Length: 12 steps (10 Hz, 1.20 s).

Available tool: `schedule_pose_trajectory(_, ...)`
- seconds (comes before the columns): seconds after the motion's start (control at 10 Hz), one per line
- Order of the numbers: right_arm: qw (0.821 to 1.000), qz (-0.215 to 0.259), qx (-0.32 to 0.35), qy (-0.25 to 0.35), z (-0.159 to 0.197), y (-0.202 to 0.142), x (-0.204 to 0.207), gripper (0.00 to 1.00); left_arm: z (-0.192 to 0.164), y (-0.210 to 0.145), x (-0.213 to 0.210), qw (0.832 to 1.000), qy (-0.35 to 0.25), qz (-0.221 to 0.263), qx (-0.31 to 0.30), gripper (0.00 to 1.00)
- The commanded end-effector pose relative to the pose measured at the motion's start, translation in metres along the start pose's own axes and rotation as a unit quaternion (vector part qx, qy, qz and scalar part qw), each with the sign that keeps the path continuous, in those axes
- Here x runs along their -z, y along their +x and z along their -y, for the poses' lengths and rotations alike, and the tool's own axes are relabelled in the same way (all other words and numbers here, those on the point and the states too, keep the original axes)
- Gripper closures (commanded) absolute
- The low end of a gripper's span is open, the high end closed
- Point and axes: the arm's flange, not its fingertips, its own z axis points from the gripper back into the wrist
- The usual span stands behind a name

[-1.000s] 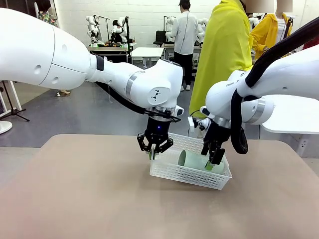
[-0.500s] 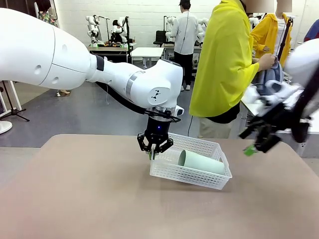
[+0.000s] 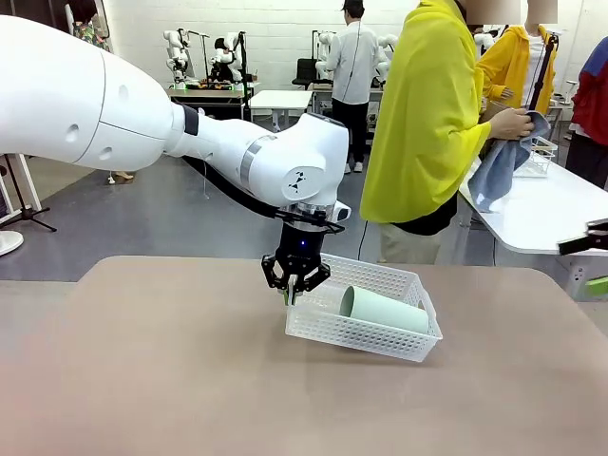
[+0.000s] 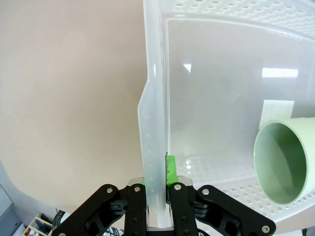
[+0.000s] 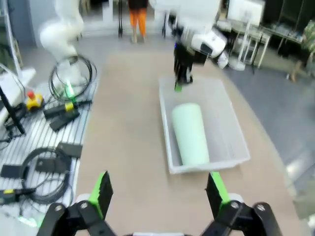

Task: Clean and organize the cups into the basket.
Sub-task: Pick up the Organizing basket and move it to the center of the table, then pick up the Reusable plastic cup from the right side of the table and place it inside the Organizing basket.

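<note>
At the far left of the front view a tripod stand [image 3: 24,204] rests on the grey floor [image 3: 142,209], which runs back to a white wall and distant tables; the near field is a matte beige worktop [image 3: 142,361], bare on its left half.

The left arm comes in from the left and points straight down; the left gripper [image 3: 293,290] is clenched on the left wall of the white lattice basket [image 3: 361,334], and the left wrist view shows that thin wall pinched between the green pads [image 4: 170,167]; whether the basket sits flat on the worktop or is tipped, I cannot tell.

Inside the basket lies the pale mint green cup [image 3: 382,309] on its side, its open mouth turned toward the left gripper and its base toward the right wall; in the left wrist view its rim hangs near the perforated wall, apart from the gripper.

Beyond the far edge, right of centre, stands a person in yellow [image 3: 423,114], turned toward a white table [image 3: 541,214] at the right; one hand [image 3: 513,123] holds a blue-grey cloth [image 3: 492,171] over that table, and a small wire basket [image 3: 540,157] stands on it farther back.

The right gripper [image 5: 158,195] is released and holds nothing; it hangs at the right edge of the front view, well apart from the basket; its own blurred view looks down the worktop at basket and cup, with cables [image 5: 44,132] on a grey surface beside the worktop.
</note>
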Motion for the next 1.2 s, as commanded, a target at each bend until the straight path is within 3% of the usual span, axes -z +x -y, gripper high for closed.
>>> schedule_pose_trajectory(0.0, 0.997, 0.068, 0.046, 0.003, 0.039, -0.03, -0.026, 0.0, -0.003, -0.003, 0.002, 1.0, -0.006, 0.003, 0.001, 1.0)
schedule_pose_trajectory(0.2, 0.992, 0.094, 0.08, -0.016, 0.055, -0.063, -0.055, 0.0, -0.003, -0.003, 0.002, 1.0, -0.006, 0.003, 0.001, 1.0)
schedule_pose_trajectory(0.7, 0.995, 0.018, 0.077, -0.068, 0.055, -0.088, -0.063, 0.0, -0.003, -0.003, 0.002, 1.0, -0.006, 0.003, 0.001, 1.0)
schedule_pose_trajectory(0.8, 0.992, 0.059, 0.1, -0.04, 0.059, -0.093, -0.076, 0.0, -0.003, -0.003, 0.002, 1.0, -0.006, 0.003, 0.001, 1.0)
schedule_pose_trajectory(1.1, 0.992, 0.059, 0.1, -0.04, 0.059, -0.093, -0.076, 0.0, -0.003, -0.003, 0.002, 1.0, -0.006, 0.003, 0.001, 1.0)
